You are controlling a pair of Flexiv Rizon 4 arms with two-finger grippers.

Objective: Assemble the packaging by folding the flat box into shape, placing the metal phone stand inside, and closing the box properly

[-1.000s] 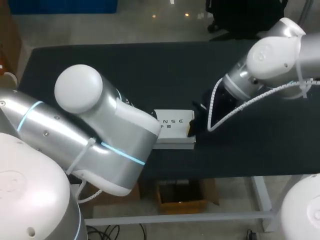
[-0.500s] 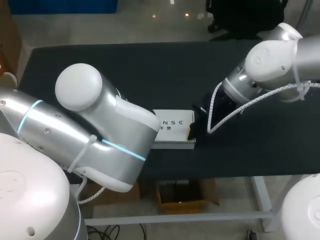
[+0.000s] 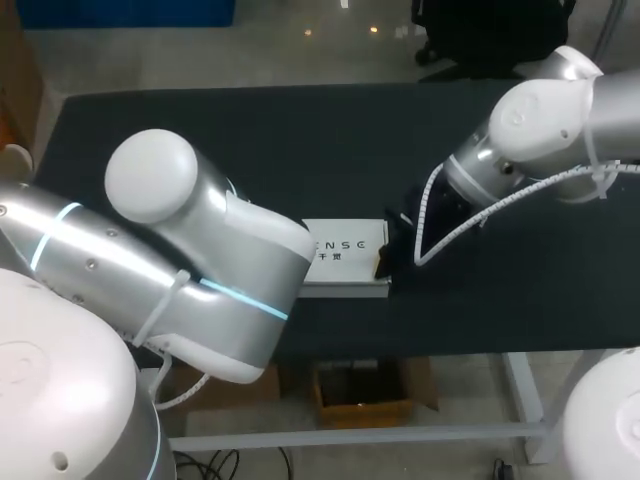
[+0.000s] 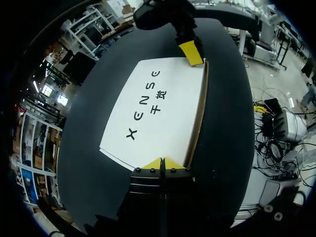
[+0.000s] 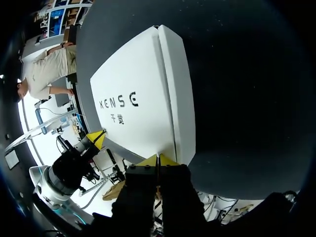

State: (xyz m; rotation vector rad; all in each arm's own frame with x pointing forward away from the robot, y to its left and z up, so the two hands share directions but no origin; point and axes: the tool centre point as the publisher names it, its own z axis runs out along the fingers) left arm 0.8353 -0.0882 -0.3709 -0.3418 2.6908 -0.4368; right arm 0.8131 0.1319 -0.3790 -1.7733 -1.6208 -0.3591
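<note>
A white closed box [image 3: 345,255] with dark lettering lies flat on the black table, near its front edge. My right gripper [image 3: 382,258] is shut, its yellow tips against the box's right end. In the right wrist view the joined tips [image 5: 157,160] touch the box [image 5: 138,103] at its edge. My left gripper [image 4: 162,163] is shut too, its tips meeting the opposite end of the box [image 4: 158,108]; the head view hides it behind my left arm [image 3: 200,270]. Each wrist view shows the other arm's yellow fingertip [image 4: 190,52] [image 5: 96,139] at the far end. No phone stand shows.
The black table top [image 3: 300,150] stretches wide behind and to both sides of the box. Its front edge runs close below the box [image 3: 400,345].
My left arm's upper link has shifted slightly to the left, and my right arm settled a little. The box stays where it was, and both shut grippers have moved down a little.
</note>
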